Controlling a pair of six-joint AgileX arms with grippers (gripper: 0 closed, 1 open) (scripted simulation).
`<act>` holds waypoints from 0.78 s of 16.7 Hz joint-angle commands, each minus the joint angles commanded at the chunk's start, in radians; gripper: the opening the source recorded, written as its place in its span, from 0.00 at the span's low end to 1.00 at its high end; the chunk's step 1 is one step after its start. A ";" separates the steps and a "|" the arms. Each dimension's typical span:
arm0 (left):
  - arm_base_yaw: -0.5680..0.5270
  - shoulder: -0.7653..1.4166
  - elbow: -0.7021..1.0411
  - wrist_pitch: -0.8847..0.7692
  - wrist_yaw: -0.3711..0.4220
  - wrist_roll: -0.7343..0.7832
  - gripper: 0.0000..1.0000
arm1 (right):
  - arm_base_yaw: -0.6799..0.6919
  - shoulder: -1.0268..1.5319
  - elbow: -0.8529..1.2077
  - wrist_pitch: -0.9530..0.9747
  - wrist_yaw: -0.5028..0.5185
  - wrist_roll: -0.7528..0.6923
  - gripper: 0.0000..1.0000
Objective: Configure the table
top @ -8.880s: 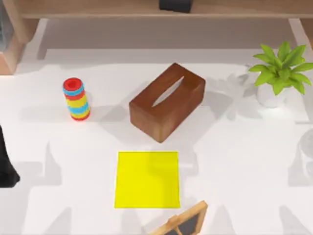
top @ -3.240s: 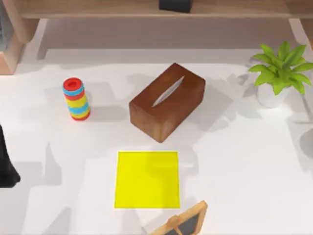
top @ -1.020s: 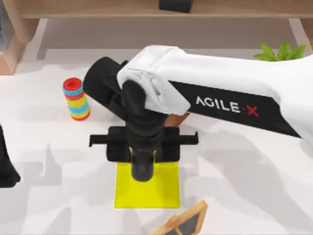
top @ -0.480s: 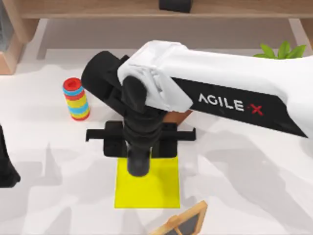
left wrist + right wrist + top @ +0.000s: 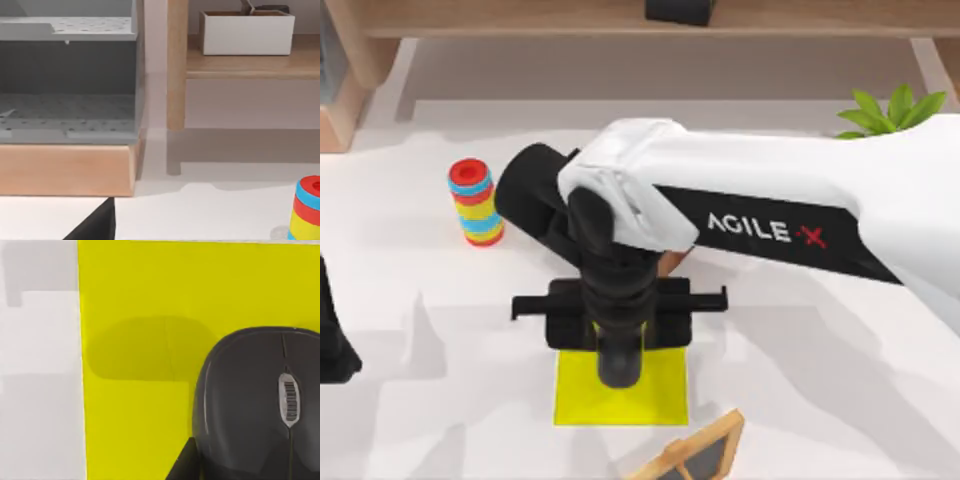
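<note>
Light-brown wooden shelf unit (image 5: 176, 85) behind

The right arm (image 5: 790, 215) spans the table (image 5: 820, 380) centre (ring stack (image 5: 475, 202) stands left), leaving near corners free.

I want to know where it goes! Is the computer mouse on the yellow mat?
Over the yellow mat, yes: the mouse shows above it with a shadow beside it. Whether it touches, cannot tell.
</note>
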 joint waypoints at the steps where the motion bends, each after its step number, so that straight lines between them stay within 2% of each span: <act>1: 0.000 0.000 0.000 0.000 0.000 0.000 1.00 | 0.000 0.000 0.000 0.000 0.000 0.000 0.00; 4: 0.000 0.000 0.000 0.000 0.000 0.000 1.00 | 0.000 0.000 0.000 0.000 0.000 0.000 0.00; 13: 0.000 0.000 0.000 0.000 0.000 0.000 1.00 | 0.000 0.000 0.000 0.000 0.000 0.000 0.68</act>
